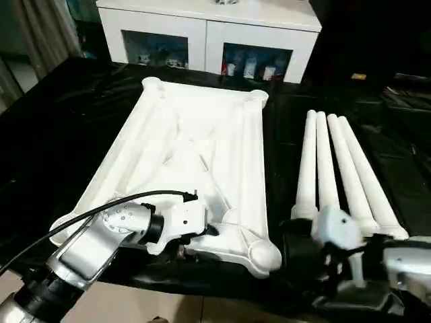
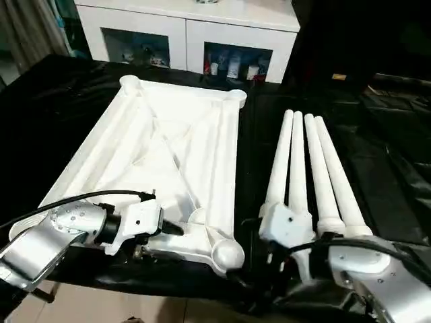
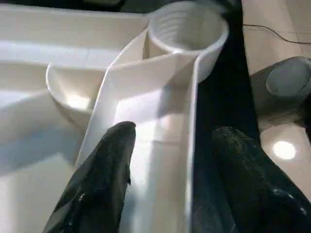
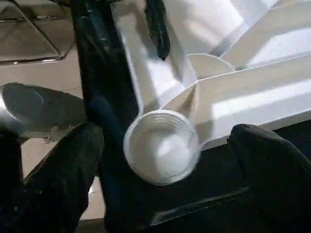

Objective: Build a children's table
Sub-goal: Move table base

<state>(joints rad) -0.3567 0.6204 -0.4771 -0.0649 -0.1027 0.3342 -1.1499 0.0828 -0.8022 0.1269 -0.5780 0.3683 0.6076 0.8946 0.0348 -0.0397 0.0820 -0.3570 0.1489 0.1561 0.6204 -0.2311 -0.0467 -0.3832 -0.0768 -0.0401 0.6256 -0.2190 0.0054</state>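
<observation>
Tabletop [image 1: 195, 155] near edge sits btwn left tool [image 3: 160, 160] fingers (spread), right tool [image 4: 160, 160] wide open.

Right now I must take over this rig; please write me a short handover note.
Left gripper: jaws straddle the near rim of the table top, not clearly clamped.
Right gripper: jaws wide open, nothing held, facing the top's near corner socket.
Table top lies underside up on the black-sheeted work table.
Four legs lie side by side on the sheet, to the right of the top.
Done: parts laid out.
Left: fit all four legs into the sockets.
</observation>
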